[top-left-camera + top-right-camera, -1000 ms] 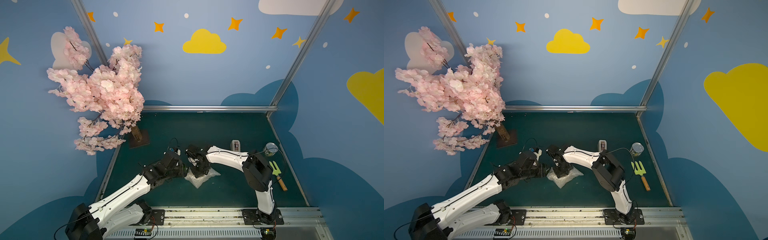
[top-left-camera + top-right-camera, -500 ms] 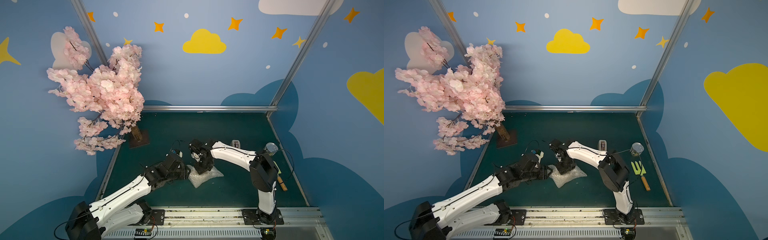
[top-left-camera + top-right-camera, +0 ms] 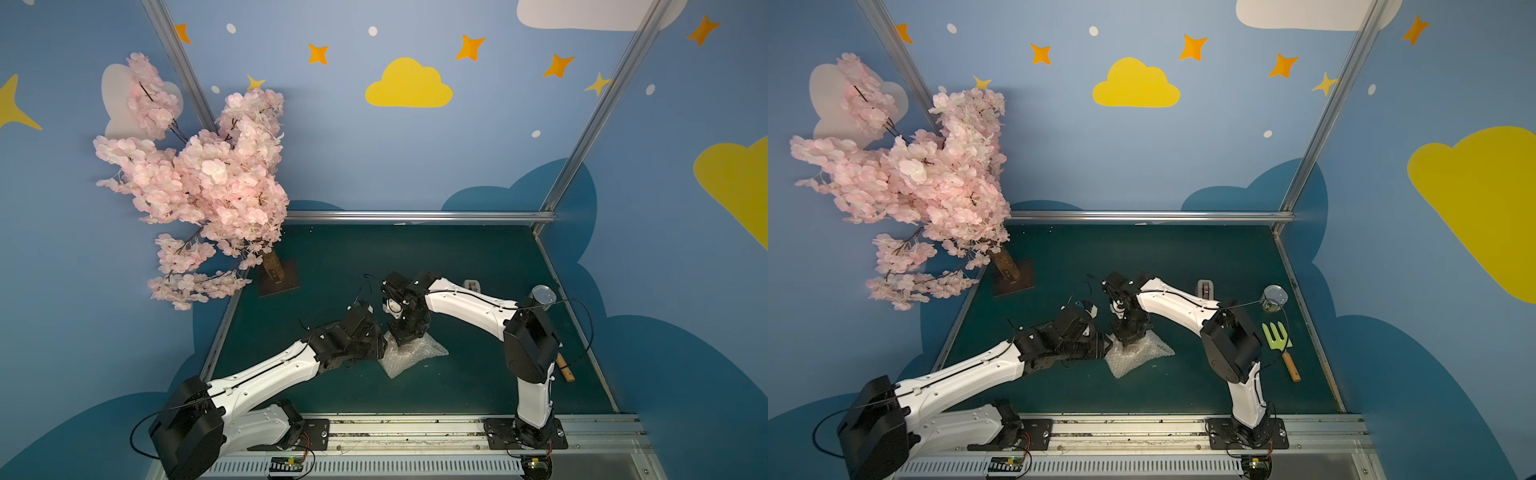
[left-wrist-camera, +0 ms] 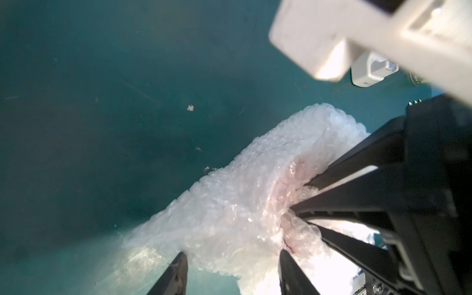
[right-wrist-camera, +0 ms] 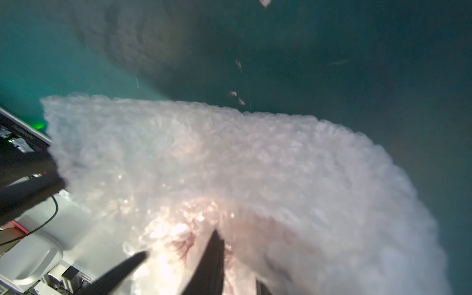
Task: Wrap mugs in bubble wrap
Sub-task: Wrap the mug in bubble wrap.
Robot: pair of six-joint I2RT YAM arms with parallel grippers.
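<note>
The bubble wrap (image 3: 415,353) (image 3: 1142,353) lies bunched in a whitish bundle on the green table, in both top views. The mug is hidden under it; only a reddish tint shows through the wrap (image 4: 286,204) (image 5: 184,245). My left gripper (image 3: 380,347) (image 4: 233,255) reaches the bundle from the left, its fingers part open at the near left edge of the wrap. My right gripper (image 3: 405,338) (image 5: 177,245) comes down from behind, its fingertips (image 5: 215,237) dug into a fold of the wrap where the red shows.
A pink blossom tree (image 3: 208,187) on a brown base (image 3: 278,276) stands at the back left. At the right are a beige tape dispenser (image 3: 1205,287), a silver tin can (image 3: 1274,297) and a green garden fork (image 3: 1276,336). A metal rail (image 3: 415,216) runs along the table's back edge.
The right gripper lifted off the bundle, opened, then came back down and narrowed on a fold of wrap. The bundle spread slightly to the right. The left arm moved a little to the right and down.
</note>
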